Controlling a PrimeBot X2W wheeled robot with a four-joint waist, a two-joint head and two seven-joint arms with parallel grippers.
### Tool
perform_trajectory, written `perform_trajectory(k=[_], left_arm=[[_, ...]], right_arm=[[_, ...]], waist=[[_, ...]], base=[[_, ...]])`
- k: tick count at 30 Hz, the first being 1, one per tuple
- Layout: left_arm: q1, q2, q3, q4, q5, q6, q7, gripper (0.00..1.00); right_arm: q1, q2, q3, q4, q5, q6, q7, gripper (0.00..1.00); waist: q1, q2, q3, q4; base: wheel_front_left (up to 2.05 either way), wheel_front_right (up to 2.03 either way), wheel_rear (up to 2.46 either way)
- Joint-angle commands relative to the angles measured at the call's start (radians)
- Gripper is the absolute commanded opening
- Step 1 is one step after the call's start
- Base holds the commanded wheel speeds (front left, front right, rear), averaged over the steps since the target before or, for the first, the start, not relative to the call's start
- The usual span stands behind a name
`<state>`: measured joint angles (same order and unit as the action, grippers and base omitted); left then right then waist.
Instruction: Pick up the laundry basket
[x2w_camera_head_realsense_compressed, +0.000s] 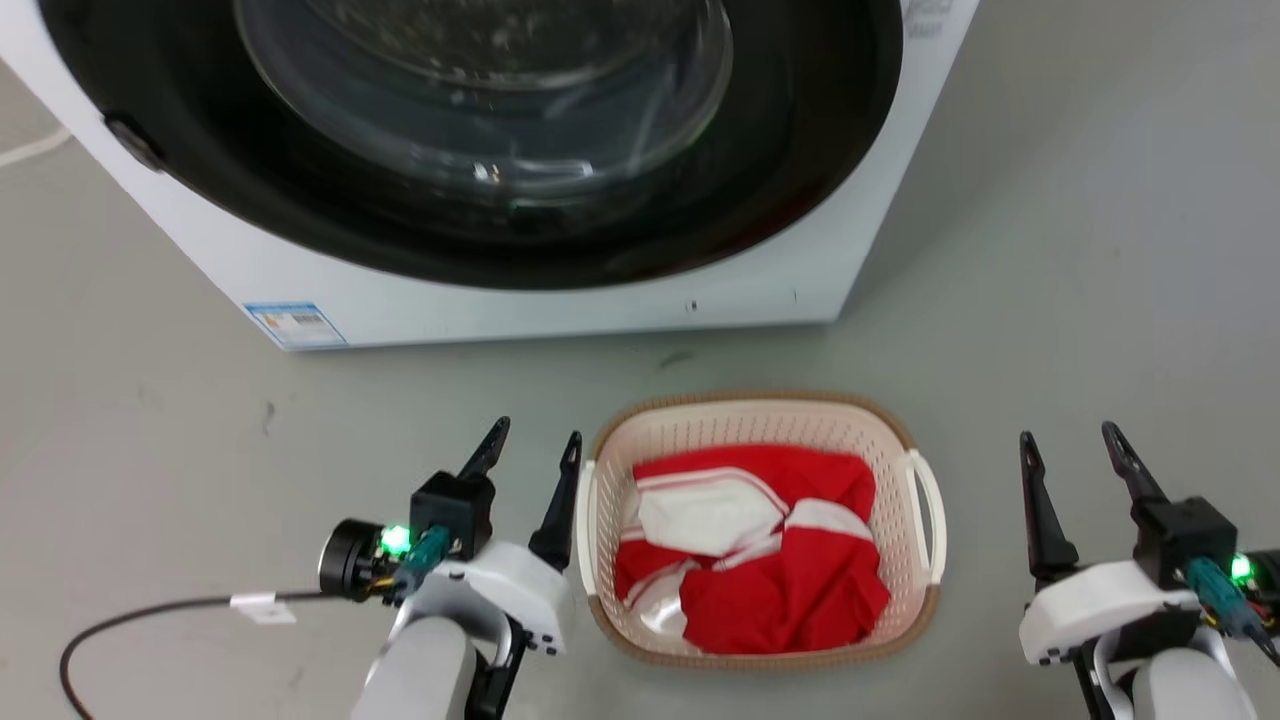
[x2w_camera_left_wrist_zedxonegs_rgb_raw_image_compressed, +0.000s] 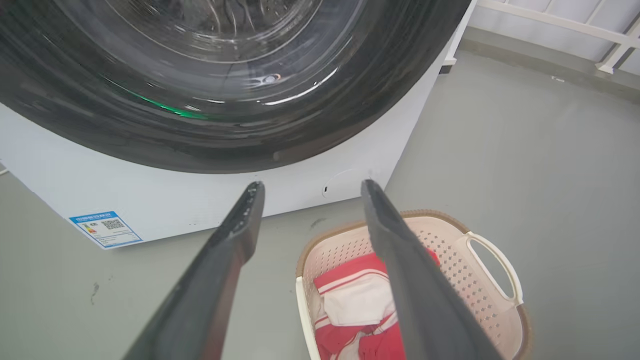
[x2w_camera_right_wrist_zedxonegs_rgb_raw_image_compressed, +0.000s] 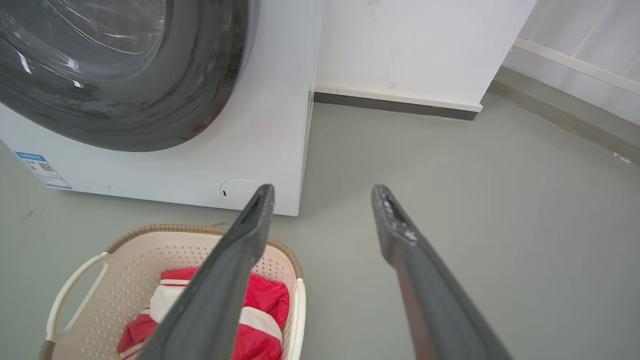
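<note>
The laundry basket (x2w_camera_head_realsense_compressed: 890, 470) stands on the grey floor in front of the washing machine, cream and perforated with a brown rim and white loop handles (x2w_camera_head_realsense_compressed: 927, 510). A red and white garment (x2w_camera_head_realsense_compressed: 760, 555) lies inside it. My left gripper (x2w_camera_head_realsense_compressed: 535, 440) hovers open just left of the basket's left handle, holding nothing. My right gripper (x2w_camera_head_realsense_compressed: 1075, 445) is open too, a short gap to the right of the right handle. The left wrist view shows the basket (x2w_camera_left_wrist_zedxonegs_rgb_raw_image_compressed: 450, 250) behind the right finger (x2w_camera_left_wrist_zedxonegs_rgb_raw_image_compressed: 400, 255); the right wrist view shows the basket (x2w_camera_right_wrist_zedxonegs_rgb_raw_image_compressed: 130, 260) at lower left.
A white washing machine (x2w_camera_head_realsense_compressed: 560, 300) with a dark round glass door (x2w_camera_head_realsense_compressed: 480, 120) stands right behind the basket. A black cable (x2w_camera_head_realsense_compressed: 130, 620) hangs from my left gripper at the lower left. A white wall with skirting (x2w_camera_right_wrist_zedxonegs_rgb_raw_image_compressed: 400, 100) runs behind the machine.
</note>
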<state>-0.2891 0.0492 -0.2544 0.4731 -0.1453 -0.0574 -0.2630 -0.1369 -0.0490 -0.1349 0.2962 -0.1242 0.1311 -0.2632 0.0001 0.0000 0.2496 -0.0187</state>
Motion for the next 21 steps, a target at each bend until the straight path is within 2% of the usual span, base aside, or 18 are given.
perform_trajectory(k=[1, 9, 21], left_arm=[[-0.028, 0.002, -0.003, 0.031, 0.003, -0.004, -0.003, 1.0], [-0.2, 0.002, -0.032, 0.26, 0.007, -0.035, -0.003, 1.0], [-0.42, 0.002, -0.066, 0.55, -0.056, -0.065, -0.003, 1.0]], right_arm=[[-0.032, -0.002, -0.002, 0.021, -0.014, 0.0, -0.002, 1.0], [-0.182, -0.002, -0.007, 0.177, -0.089, -0.001, -0.002, 1.0], [-0.368, -0.002, -0.042, 0.394, -0.193, -0.001, -0.002, 1.0]], waist=[[-0.0001, 0.0, 0.07, -0.016], [-0.0001, 0.0, 0.235, -0.033], [-0.0001, 0.0, 0.431, -0.032]], base=[[0.0, 0.0, 0.0], [0.0, 0.0, 0.0], [0.0, 0.0, 0.0]])
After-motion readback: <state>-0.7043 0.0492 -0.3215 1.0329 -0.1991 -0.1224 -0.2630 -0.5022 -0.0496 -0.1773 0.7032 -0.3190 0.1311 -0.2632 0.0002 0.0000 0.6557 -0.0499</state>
